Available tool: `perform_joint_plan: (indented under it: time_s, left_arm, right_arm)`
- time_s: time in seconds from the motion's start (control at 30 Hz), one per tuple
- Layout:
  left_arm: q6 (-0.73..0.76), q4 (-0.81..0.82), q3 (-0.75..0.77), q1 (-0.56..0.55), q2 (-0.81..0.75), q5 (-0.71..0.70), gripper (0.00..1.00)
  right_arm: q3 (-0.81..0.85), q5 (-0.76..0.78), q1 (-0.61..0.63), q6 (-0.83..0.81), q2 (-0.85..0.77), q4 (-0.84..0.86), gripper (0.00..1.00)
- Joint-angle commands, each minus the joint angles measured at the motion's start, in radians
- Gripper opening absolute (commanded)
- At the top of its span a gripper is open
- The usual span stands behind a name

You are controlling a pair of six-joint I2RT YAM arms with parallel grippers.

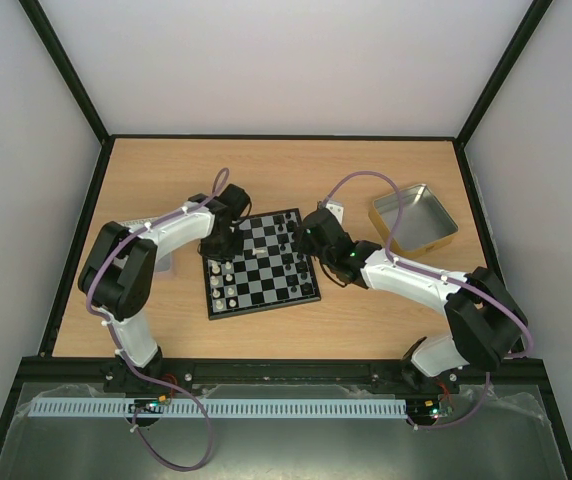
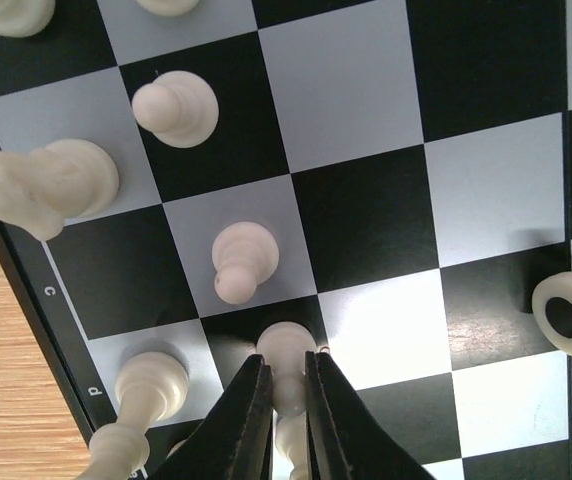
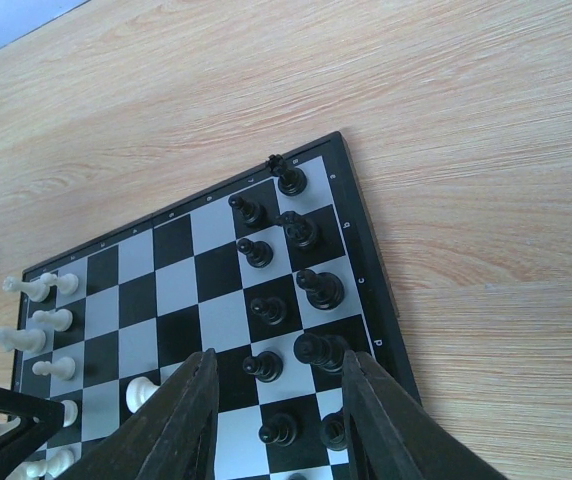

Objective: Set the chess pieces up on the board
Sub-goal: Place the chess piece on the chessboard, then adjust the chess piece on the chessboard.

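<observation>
1. Pinching a white pawn [image 2: 284, 343], the left gripper [image 2: 288, 368] is squeezing it tight — low over the board [image 1: 263, 309].
2. The right gripper [image 3: 281, 358] is hanging with fingers apart above the black pieces [image 3: 319, 288].
3. A gold-coloured tin [image 1: 411, 215] is lying farther back.

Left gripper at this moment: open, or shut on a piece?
Shut on a piece. In the left wrist view the left gripper has both fingers pressed against a cream-white chess piece over the board.

Board [image 1: 266, 266] black-and-grey checks (thin black rim); chess pieces [image 2: 245, 260] cream-white or black; table [image 1: 386, 305] pale wood-grain.
</observation>
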Motion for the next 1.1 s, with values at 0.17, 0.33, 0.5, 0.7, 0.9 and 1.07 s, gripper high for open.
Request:
perform_joint_plan:
  time_s: [0.17,0.33,0.5,0.7,0.9,1.07]
  left_arm:
    - [0.012,-0.029,-0.015,0.003,-0.026,-0.005,0.15]
    - [0.01,-0.034,-0.006,0.003,-0.038,-0.004,0.24]
    - [0.009,-0.04,-0.006,0.003,-0.051,0.009,0.25]
    - [0.002,-0.037,-0.03,0.001,-0.062,0.025,0.26]
    - [0.001,-0.032,-0.042,-0.006,-0.064,0.045,0.24]
    - [-0.001,-0.026,-0.05,-0.01,-0.063,0.05,0.17]
  right_arm:
    - [0.003,0.005,-0.003,0.009,0.017,0.024,0.33]
    - [0.003,0.001,-0.003,0.011,0.018,0.024,0.33]
    - [0.004,-0.001,-0.003,0.012,0.017,0.027,0.33]
    - [0.005,-0.003,-0.003,0.011,0.02,0.028,0.33]
    - [0.006,-0.003,-0.003,0.011,0.02,0.028,0.33]
    - [0.007,-0.004,-0.004,0.012,0.022,0.027,0.33]
